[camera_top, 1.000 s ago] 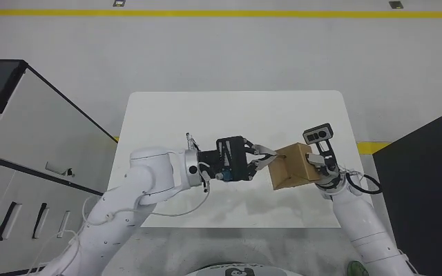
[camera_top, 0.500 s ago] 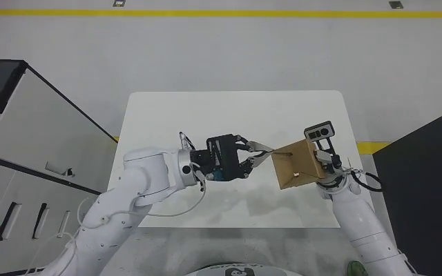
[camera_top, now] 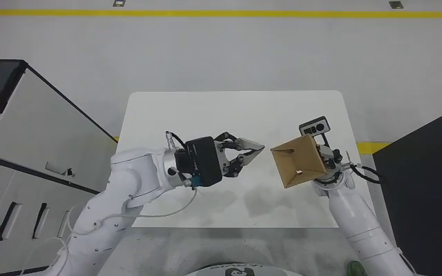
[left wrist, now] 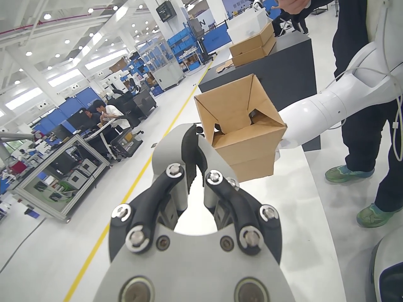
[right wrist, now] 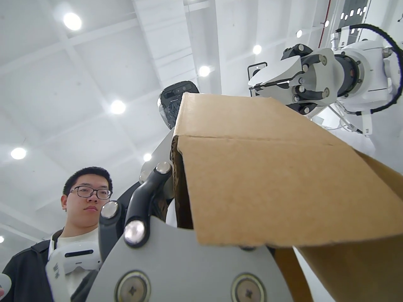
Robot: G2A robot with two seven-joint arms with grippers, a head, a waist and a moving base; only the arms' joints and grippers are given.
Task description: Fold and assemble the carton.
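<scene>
Over white table (camera_top: 207, 110), boxy cardboard carton (camera_top: 297, 160)

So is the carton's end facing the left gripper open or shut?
Mostly shut: the carton shows its flaps folded inward, with small gaps left.

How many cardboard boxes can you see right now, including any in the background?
3. One carton held above the table's right side; two closed boxes stacked on the dark cabinet behind it. Others may be hidden farther back.
</scene>
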